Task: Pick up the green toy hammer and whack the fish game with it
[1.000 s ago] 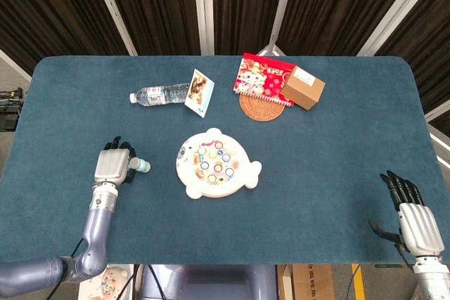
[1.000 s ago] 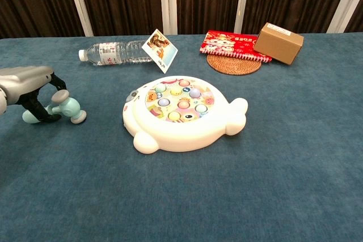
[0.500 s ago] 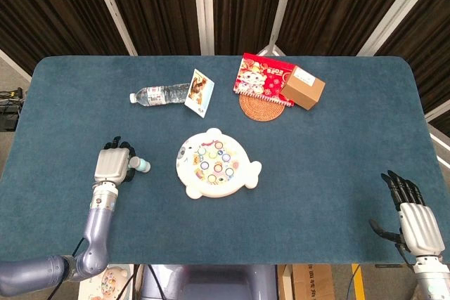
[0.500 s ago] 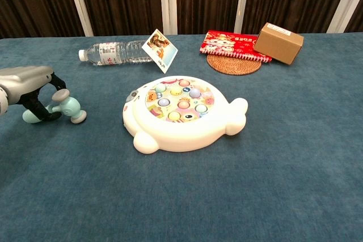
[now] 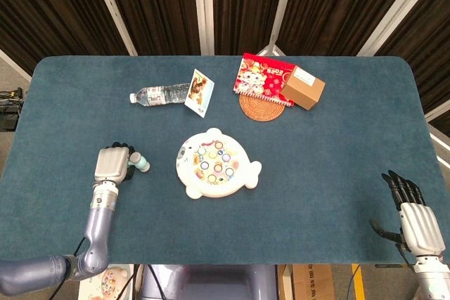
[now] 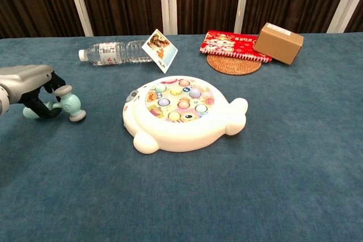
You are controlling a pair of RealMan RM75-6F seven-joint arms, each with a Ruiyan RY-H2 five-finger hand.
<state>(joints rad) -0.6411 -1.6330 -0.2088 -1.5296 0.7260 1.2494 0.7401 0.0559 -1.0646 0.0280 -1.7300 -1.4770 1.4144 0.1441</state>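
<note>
Left hand curled round green toy hammer, fingers gripping handle, head poking out twd fish game mid-table, just apart. Right hand at near rt edge, fingers spread, holding nothing.

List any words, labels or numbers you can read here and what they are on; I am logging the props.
None can be read at this size.
Water bottle: label too blurred.
Card leaning on the bottle: a picture, no legible text.
Red notebook: cover print too small to read.
Cardboard box: pale sticker on top, unreadable.
Fish game: coloured face, no legible words.
</note>
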